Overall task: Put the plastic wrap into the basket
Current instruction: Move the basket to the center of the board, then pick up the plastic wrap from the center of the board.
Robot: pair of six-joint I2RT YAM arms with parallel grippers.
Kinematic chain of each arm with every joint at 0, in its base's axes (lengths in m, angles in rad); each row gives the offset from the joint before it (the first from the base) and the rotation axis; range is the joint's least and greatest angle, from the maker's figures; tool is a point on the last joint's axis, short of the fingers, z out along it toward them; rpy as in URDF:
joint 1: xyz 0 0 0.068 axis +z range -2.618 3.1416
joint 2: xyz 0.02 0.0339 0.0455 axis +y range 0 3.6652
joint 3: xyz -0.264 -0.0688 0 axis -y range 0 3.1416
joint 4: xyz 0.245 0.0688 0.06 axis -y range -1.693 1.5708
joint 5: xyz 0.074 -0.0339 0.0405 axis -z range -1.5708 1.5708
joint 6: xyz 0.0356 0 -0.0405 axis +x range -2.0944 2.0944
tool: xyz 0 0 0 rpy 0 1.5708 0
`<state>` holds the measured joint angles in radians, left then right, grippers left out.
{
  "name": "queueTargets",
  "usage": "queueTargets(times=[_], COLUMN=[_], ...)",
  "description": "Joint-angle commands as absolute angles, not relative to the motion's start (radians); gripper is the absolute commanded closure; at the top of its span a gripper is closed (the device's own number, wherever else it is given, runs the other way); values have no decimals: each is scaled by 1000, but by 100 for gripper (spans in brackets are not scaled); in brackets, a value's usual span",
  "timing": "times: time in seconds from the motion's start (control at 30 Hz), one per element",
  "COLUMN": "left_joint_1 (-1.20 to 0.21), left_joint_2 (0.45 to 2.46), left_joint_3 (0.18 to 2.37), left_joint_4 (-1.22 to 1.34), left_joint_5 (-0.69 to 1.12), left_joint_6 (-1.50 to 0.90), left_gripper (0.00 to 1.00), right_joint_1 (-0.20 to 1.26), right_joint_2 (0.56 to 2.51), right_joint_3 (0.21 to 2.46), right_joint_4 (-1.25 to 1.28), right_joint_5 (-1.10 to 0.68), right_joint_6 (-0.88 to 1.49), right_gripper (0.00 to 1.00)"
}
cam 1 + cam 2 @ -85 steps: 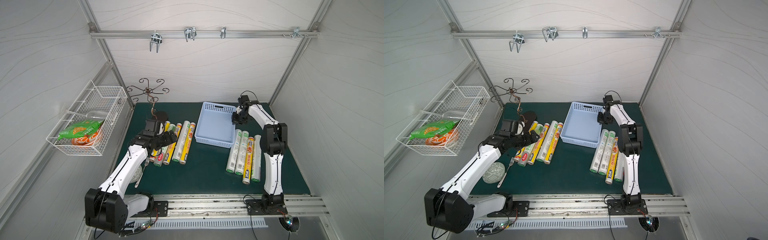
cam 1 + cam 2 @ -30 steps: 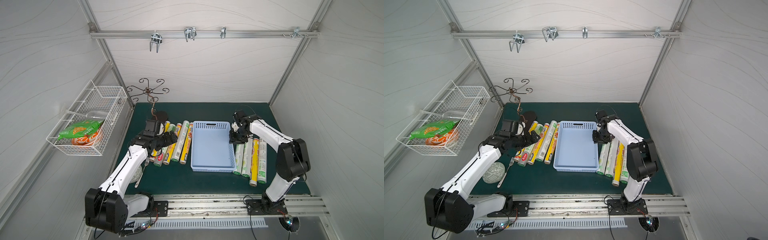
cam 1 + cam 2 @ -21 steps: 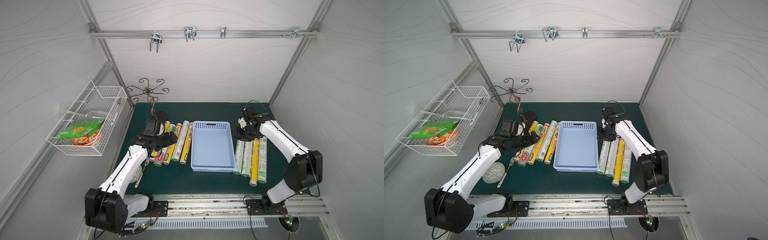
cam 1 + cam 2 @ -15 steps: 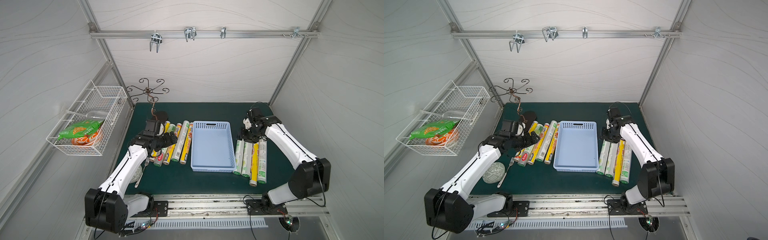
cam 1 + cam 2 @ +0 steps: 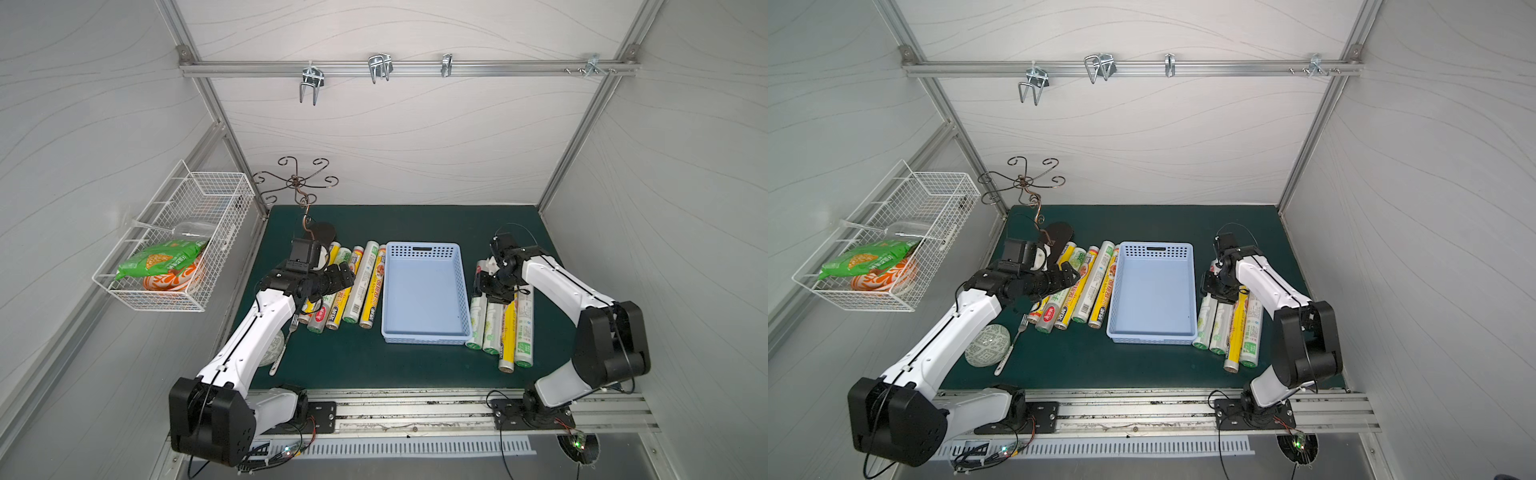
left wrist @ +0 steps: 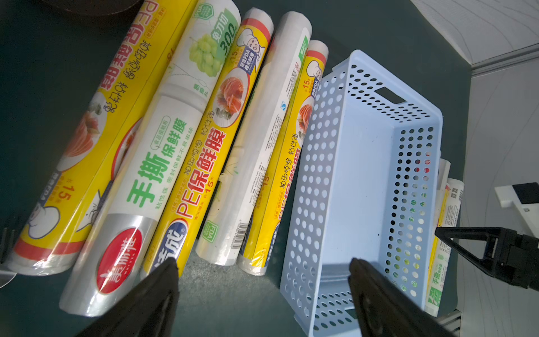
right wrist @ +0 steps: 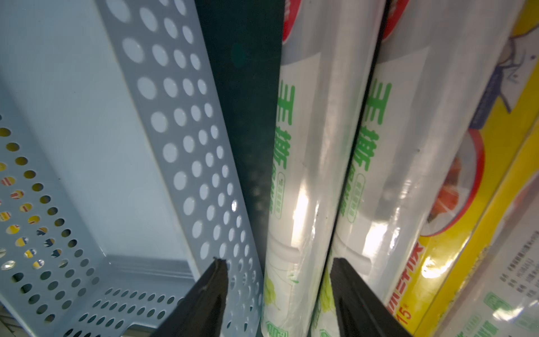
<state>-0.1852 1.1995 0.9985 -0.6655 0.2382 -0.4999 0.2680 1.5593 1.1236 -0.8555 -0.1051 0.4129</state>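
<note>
The light blue basket (image 5: pixel 424 291) (image 5: pixel 1154 291) sits empty mid-mat, between two rows of plastic wrap. Several rolls (image 5: pixel 357 286) (image 5: pixel 1088 286) (image 6: pixel 189 131) lie along its left side, yellow and white ones mixed. Several more (image 5: pixel 500 324) (image 5: pixel 1229 324) lie along its right side. My left gripper (image 5: pixel 345 279) (image 5: pixel 1069 276) (image 6: pixel 262 264) hovers open over the left row's near ends, holding nothing. My right gripper (image 5: pixel 488 286) (image 5: pixel 1214 286) (image 7: pixel 278 262) is open low over the right row, its fingers astride the white, green-printed roll (image 7: pixel 297 175) nearest the basket wall (image 7: pixel 175 146).
A white wire basket (image 5: pixel 174 257) with a green bag hangs on the left wall. A scrolled metal hook stand (image 5: pixel 297 183) rises at the mat's back left. A patterned ball (image 5: pixel 987 345) and a fork (image 5: pixel 1013 340) lie near the left arm. A hook rail (image 5: pixel 378 68) runs overhead.
The right gripper has left the basket's right rim, moved over the right row of rolls and opened wider. Before that, the basket was dragged from the back to mid-mat. The left arm stays still.
</note>
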Motion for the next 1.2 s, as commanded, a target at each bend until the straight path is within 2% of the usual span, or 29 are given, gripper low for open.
queueTargets(times=[0.0, 0.97, 1.17], left_joint_1=[-186, -186, -186], left_joint_2=[1207, 1214, 1210], left_joint_3=[1038, 1026, 1023], left_joint_4=[-656, -649, -634], left_joint_5=[225, 233, 239], left_joint_6=[-483, -492, -494], left_gripper=[6, 8, 8], right_joint_1=[265, 264, 263], right_joint_2=[1581, 1783, 1821], right_joint_3=[1109, 1132, 1156], right_joint_4=[-815, -700, -704], right_joint_5=[-98, -88, -94], right_joint_6=[436, 410, 407], right_gripper=[37, 39, 48])
